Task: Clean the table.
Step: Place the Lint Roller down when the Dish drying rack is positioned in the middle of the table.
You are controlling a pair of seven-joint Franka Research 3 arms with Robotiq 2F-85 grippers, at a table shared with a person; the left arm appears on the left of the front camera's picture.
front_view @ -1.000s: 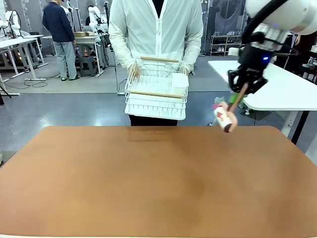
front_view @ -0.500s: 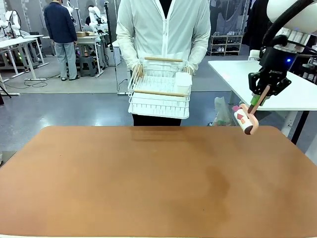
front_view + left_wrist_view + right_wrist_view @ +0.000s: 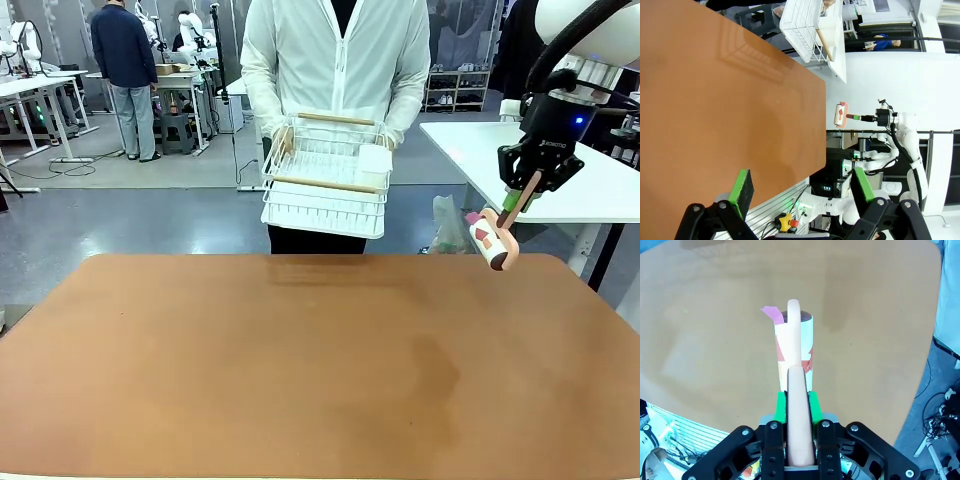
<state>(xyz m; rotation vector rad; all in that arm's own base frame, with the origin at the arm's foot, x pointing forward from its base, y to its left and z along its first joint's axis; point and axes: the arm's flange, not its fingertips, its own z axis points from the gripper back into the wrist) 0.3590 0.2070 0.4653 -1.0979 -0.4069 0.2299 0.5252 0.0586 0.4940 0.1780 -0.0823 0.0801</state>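
Note:
The table has a bare reddish-brown top. My right gripper hangs above its far right corner, shut on the pale wooden handle of a lint roller. The roller's white head with red marks points down toward the table edge. In the right wrist view the green pads clamp the handle, and the lint roller hangs over the table. My left gripper stands open with nothing between its fingers, off the near side of the table. That view also shows the lint roller.
A person at the far edge holds a white dish rack in both hands above the floor, just beyond the table. A white-topped table stands to the right behind my right arm. Another person stands far off at the left.
My right gripper has carried the lint roller to the right, from past the far edge toward the far right corner. The person has shifted slightly right with the rack.

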